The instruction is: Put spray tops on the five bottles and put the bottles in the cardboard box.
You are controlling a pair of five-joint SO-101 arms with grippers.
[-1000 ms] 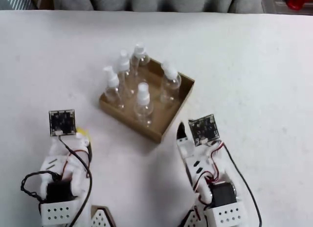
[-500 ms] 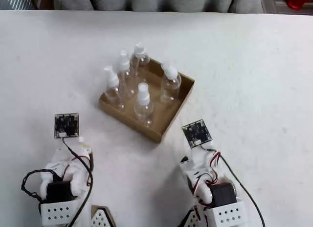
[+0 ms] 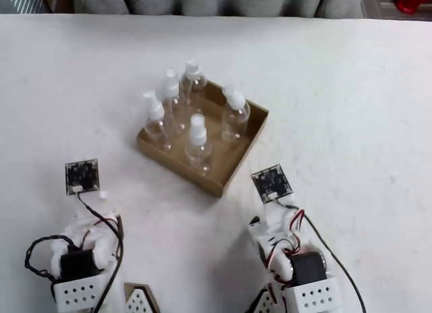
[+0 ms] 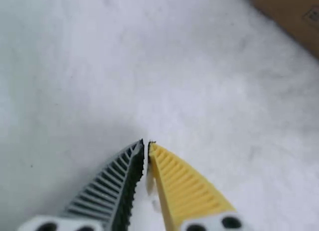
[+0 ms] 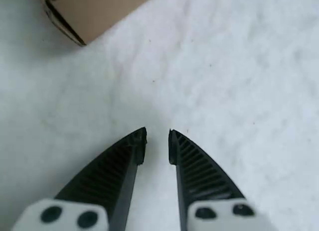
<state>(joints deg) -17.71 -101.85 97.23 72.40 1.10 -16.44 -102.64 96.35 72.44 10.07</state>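
Closest to me, the two arms are sitting folded at the near edge of the white-covered table [image 3: 351, 104], the left arm [image 3: 77, 262] and the right arm [image 3: 297, 262] well apart, each with its small square camera board facing up. In the left wrist view the left gripper [image 4: 147, 144] is hanging just above the cloth with its grey and yellow jaws pressed together at the tips, gripping nothing. The right gripper [image 5: 157, 135] is likewise hovering over bare cloth, its two black jaws standing a narrow crack apart, with nothing between them. A little beyond both, roughly midway between the arms, the cardboard box [image 3: 179, 166] is lying turned at an angle to the table edge, one corner pointing toward the right arm; that corner [image 5: 75, 22] is showing ahead of the right gripper, and a side wall [image 4: 294, 17] ahead of the left. Inside it, five clear bottles [image 3: 235, 121] are standing upright, close together, each wearing a white spray top [image 3: 197, 127]. Past the far table edge, something grey and padded [image 3: 202, 1] is running along the back.
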